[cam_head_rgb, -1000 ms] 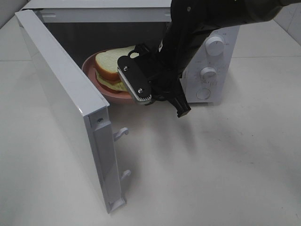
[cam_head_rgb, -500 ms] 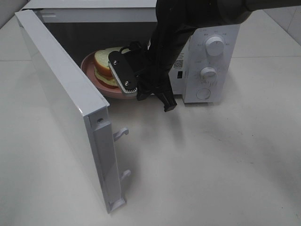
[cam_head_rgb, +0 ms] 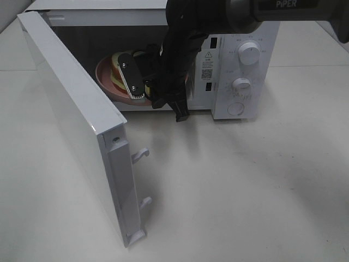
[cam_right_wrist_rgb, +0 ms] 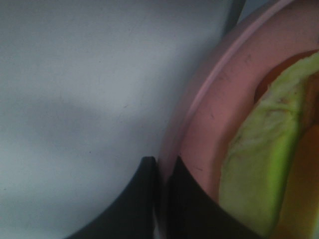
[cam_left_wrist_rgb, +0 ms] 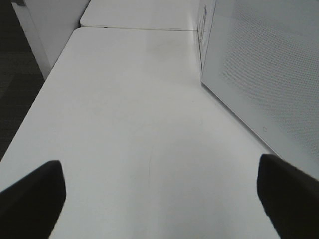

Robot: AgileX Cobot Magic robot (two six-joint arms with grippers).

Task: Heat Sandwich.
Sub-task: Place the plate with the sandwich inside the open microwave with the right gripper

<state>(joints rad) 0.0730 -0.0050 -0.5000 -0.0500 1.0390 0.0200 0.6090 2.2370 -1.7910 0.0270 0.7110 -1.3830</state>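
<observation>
Plate (cam_right_wrist_rgb: 204, 114) rim pinched tight in my right gripper (cam_right_wrist_rgb: 162, 169), upper centre, to slide the sandwich (cam_right_wrist_rgb: 254, 159) level into the microwave (cam_head_rgb: 240, 65); left gripper (cam_left_wrist_rgb: 159, 164) gapes empty.

High camera looked down on open microwave (cam_head_rgb: 240, 65), left wrist camera faced along table (cam_left_wrist_rgb: 134, 124) by its door (cam_left_wrist_rgb: 264, 74), right wrist camera sat close on plate (cam_right_wrist_rgb: 209, 99), shared with high view.

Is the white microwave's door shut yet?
No, the white microwave's hinged door stands swung wide open, leaving the round pink plate in view inside the cavity.
</observation>
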